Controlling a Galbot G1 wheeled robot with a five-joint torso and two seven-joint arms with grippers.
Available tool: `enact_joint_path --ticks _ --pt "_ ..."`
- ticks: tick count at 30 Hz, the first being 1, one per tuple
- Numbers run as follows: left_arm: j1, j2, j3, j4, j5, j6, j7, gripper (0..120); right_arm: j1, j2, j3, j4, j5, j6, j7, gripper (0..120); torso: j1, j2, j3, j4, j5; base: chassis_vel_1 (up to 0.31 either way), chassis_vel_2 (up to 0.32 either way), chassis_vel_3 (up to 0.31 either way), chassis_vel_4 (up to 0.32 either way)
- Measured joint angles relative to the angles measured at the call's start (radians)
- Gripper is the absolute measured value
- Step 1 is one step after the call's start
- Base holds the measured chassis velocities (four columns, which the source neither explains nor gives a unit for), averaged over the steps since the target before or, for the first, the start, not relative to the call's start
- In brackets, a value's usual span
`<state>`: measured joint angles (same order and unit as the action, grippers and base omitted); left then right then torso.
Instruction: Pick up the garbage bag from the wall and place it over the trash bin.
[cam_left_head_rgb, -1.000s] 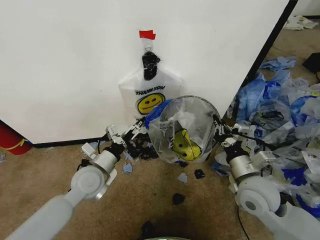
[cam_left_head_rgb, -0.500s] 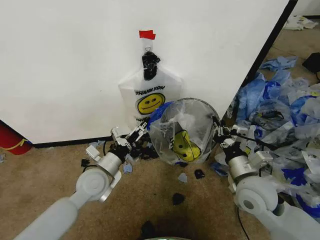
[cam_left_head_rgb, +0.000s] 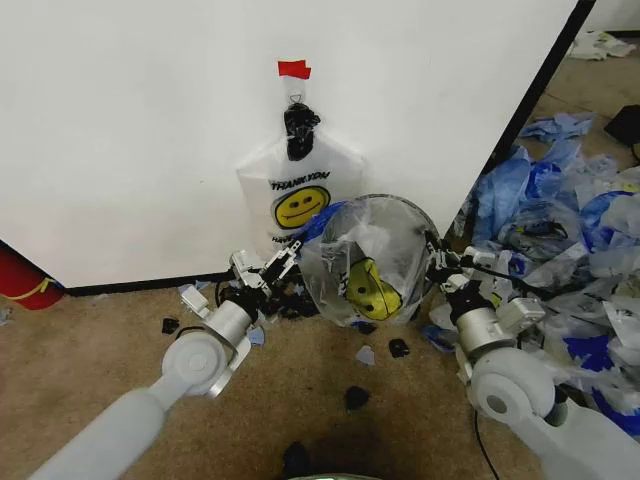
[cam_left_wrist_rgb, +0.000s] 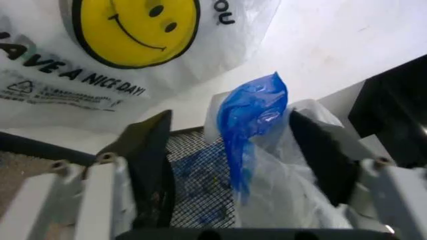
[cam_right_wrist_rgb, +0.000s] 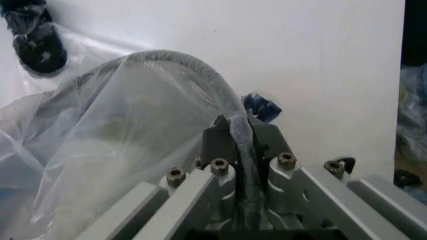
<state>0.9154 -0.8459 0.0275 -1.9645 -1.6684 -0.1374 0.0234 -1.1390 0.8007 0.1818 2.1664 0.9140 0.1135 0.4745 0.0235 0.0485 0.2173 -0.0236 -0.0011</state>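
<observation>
Garbage bag (cam_left_head_rgb: 368, 262) is draped over the trash bin (cam_left_head_rgb: 420, 222); right gripper (cam_left_head_rgb: 436, 262) pinches its edge, left gripper (cam_left_head_rgb: 272, 268) is spread wide at its blue corner.

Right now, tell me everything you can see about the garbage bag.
The garbage bag is thin, see-through whitish plastic with a yellow smiley face, dark lettering and blue patches. It is spread open, its mouth stretched round over the trash bin on the carpet by the wall. The right pincer is shut on its right edge. The left pincer is open at its left edge, a blue fold between its fingers.
</observation>
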Motion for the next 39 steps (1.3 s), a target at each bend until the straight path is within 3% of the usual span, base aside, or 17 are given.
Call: enact_joint_path --ticks 4,6,9,16,18,39 --pt "-0.003 -0.001 0.002 -0.002 -0.007 0.000 0.000 49 0.003 -0.001 -0.001 0.003 0.006 -0.004 0.003 0 0.000 0.000 0.000 0.0000 0.0001 0.000 0.000 0.000 0.000" --pt "-0.004 0.000 0.002 -0.003 -0.008 0.000 0.000 49 0.004 -0.001 -0.001 0.004 0.008 -0.004 0.003 0 0.000 0.000 0.000 0.0000 0.0000 0.000 0.000 0.000 0.000" --pt "-0.006 0.001 0.004 -0.005 -0.014 -0.001 0.001 30 0.007 -0.004 -0.001 0.008 0.017 -0.005 0.004 0 0.000 0.000 0.000 0.0000 0.0000 0.000 0.000 0.000 0.000" --pt "-0.015 0.000 0.006 -0.006 -0.015 -0.003 -0.005 12 0.001 -0.004 -0.001 0.020 0.029 -0.008 0.007 0 0.000 0.000 0.000 0.0000 0.0000 0.000 0.000 0.000 0.000" --pt "-0.017 0.004 0.006 -0.007 -0.015 -0.005 -0.011 0 -0.004 -0.004 0.001 0.022 0.031 -0.008 0.006 0 0.000 0.000 0.000 0.0000 0.0000 0.000 0.000 0.000 0.000" --pt "-0.034 -0.041 0.047 0.105 0.023 -0.023 -0.030 0 -0.061 -0.019 0.017 0.115 0.054 -0.005 -0.002 0 0.000 0.000 0.000 0.0000 0.0000 0.000 0.000 0.000 0.000"
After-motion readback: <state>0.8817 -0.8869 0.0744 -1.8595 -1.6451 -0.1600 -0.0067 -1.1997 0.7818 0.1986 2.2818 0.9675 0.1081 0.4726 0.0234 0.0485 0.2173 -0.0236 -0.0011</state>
